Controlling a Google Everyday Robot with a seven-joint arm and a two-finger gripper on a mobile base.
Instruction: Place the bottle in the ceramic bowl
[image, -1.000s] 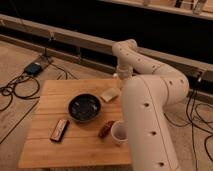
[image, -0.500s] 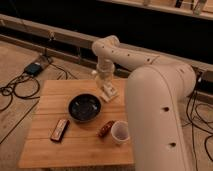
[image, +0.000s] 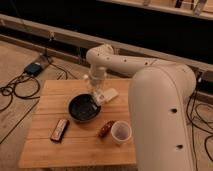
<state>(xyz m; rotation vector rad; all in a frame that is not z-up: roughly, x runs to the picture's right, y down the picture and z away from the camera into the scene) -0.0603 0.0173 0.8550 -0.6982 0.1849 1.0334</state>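
The dark glossy ceramic bowl sits in the middle of the wooden table. My gripper hangs from the white arm just above the bowl's far right rim. It is shut on the bottle, a small white elongated thing that points down toward the bowl's rim. The bottle's lower end is close to the rim; I cannot tell whether it touches.
A flat cream block lies right of the bowl. A white cup and a small brown-red item stand at the front right. A dark flat rectangular item lies front left. Cables cover the floor at left.
The gripper has swung left from above the cream block, with the bottle in it, and is now over the bowl's right rim.
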